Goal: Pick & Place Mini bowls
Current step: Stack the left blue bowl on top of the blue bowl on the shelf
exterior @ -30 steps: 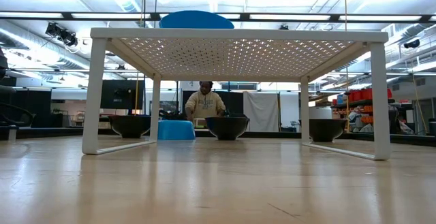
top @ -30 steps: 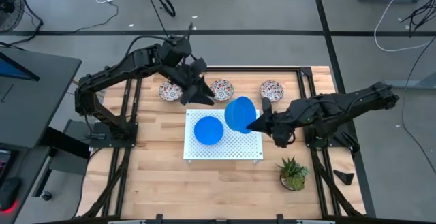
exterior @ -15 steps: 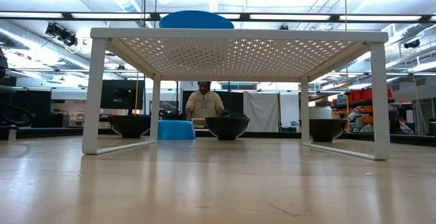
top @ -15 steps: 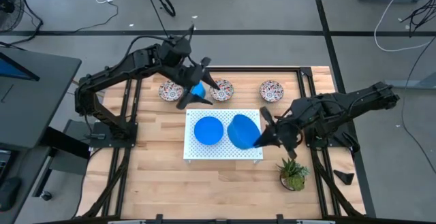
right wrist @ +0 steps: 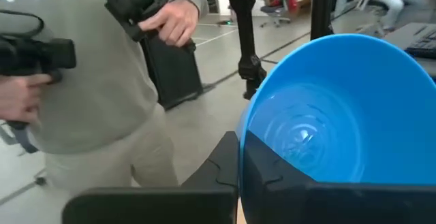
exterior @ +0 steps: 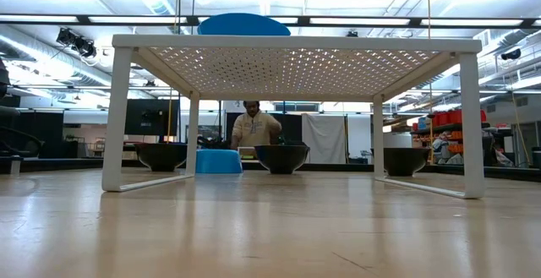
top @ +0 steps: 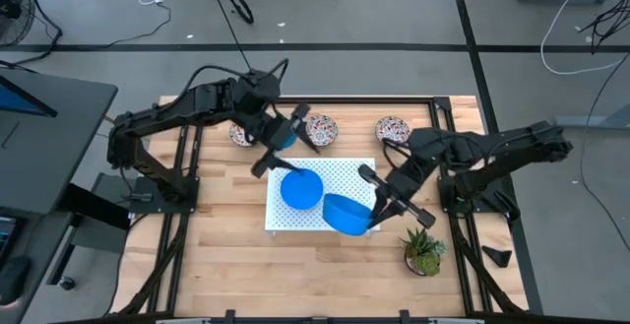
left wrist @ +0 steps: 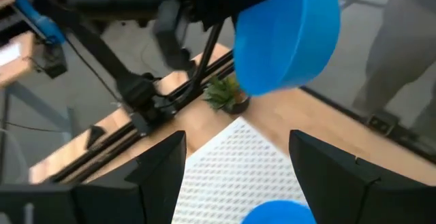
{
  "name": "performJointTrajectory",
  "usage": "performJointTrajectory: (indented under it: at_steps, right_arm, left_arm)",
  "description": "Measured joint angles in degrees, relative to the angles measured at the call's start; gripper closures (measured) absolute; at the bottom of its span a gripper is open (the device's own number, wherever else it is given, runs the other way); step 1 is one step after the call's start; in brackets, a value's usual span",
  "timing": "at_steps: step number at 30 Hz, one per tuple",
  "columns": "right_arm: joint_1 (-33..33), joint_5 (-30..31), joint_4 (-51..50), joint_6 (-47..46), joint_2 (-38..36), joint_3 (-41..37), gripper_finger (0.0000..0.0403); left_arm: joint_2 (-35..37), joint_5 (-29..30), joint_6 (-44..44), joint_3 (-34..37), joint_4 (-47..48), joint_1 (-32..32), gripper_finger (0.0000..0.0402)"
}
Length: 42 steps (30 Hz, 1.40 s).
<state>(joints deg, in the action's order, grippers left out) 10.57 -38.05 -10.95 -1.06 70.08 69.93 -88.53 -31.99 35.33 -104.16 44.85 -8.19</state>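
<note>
One blue mini bowl hangs tipped over the white perforated board's near right corner, with my right gripper shut on it. A second blue bowl stands on the board. A third sits on the table behind the board. My left gripper hovers open above that third bowl, with nothing between its fingers. Three patterned bowls stand in a row along the far side. My right gripper holds the blue bowl by its rim: one finger lies inside the bowl, and the other is outside the wall. The fingers come nearly level from the table's right. The bowl is lifted clear and tipped on its side.
A small potted plant stands near the board's near right corner, close under the right arm. Dark frame rails run along both sides of the wooden table. A person holding a dark device stands beyond the table.
My right gripper has carried the blue bowl from over the board's far right part toward the near edge. It rolled its wrist, so the bowl now lies tipped on its side. My left gripper has rolled about its own axis above the far blue bowl and has stayed open.
</note>
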Motion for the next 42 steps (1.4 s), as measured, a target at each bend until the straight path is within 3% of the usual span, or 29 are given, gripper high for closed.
performJointTrajectory:
  at_steps: [12,21,25,35,39,42]
  right_arm:
    - [-7.69,-17.50,-3.88,1.78,11.15,13.08,0.0403]
    - [-10.18,-23.47,-3.59,3.64,16.66,19.65,0.0403]
    - [-10.56,-25.66,-3.48,3.66,17.61,20.09,0.0403]
    - [-10.54,-25.68,-3.43,3.23,17.68,20.09,0.0402]
    - [-10.55,-25.25,-3.17,3.24,17.66,20.13,0.0386]
    - [-10.59,-23.03,-2.42,3.21,17.36,20.15,0.0362]
  left_arm:
    - [0.02,-5.19,-7.42,0.00,-0.77,6.07,0.0124]
    - [0.06,-8.10,-9.22,0.00,-1.98,11.61,0.0154]
    - [0.09,-8.27,-9.22,0.00,-2.32,12.73,0.0192]
    - [0.09,-10.35,-12.89,0.00,-4.61,12.62,0.0335]
    - [0.09,-12.36,-14.34,0.07,-6.33,12.71,0.0384]
    - [0.07,-12.71,-14.54,0.13,-6.37,12.75,0.0392]
